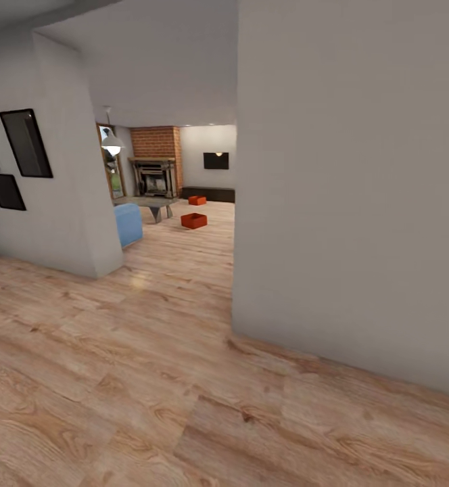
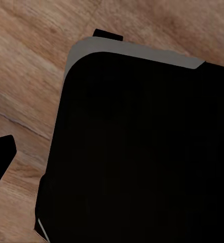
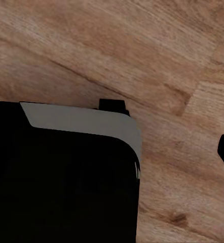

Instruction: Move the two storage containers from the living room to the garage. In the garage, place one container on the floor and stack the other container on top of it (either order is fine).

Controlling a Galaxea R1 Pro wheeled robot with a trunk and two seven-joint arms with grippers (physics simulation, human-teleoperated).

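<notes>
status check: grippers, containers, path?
Grippers: state unreadable, nothing seen held. Near storage container and far storage container both on the living room wood floor, apart, to the right of the coffee table. Grey wall corner edges the opening at right.

Even soft light; distant room perhaps slightly blurred.

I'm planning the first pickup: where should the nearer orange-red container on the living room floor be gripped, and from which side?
Probably by the rim of the nearer storage container, coming down from above: it sits upright on the wood floor with its top open and walls plain. It is too distant to pick the best wall.
</notes>
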